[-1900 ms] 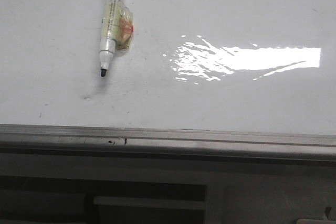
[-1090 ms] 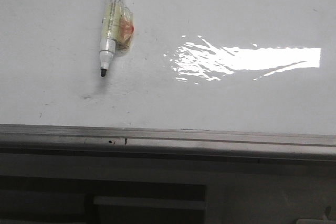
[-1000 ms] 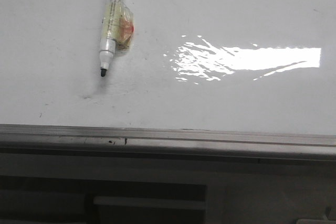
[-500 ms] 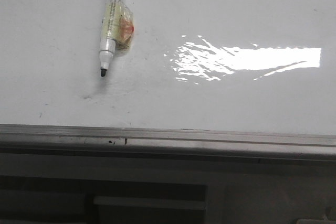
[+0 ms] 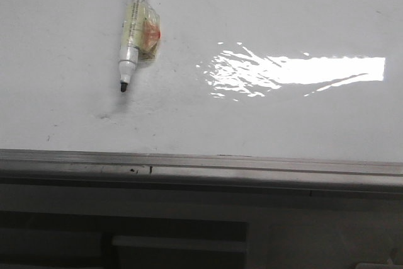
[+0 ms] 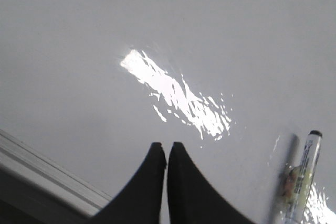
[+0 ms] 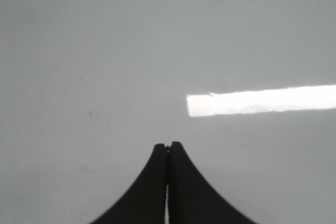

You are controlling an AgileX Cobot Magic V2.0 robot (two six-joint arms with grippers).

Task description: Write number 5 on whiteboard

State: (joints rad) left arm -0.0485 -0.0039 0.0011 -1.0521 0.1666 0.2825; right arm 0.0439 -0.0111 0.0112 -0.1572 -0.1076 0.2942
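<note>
The whiteboard (image 5: 283,118) is glossy white with faint smudges and a bright glare patch; no drawn number 5 shows on it. An uncapped marker (image 5: 133,26), white with yellowish tape round its barrel and a black tip, lies on the board at the far left, tip toward me. It also shows in the left wrist view (image 6: 300,182). My left gripper (image 6: 167,145) is shut and empty above the board, apart from the marker. My right gripper (image 7: 168,146) is shut and empty above bare board. Neither gripper shows in the front view.
The board's grey aluminium frame (image 5: 201,167) runs along the near edge, also seen in the left wrist view (image 6: 47,174). Below it are dark shelves or slots (image 5: 126,237). Small dark specks (image 5: 104,116) mark the board near the marker tip.
</note>
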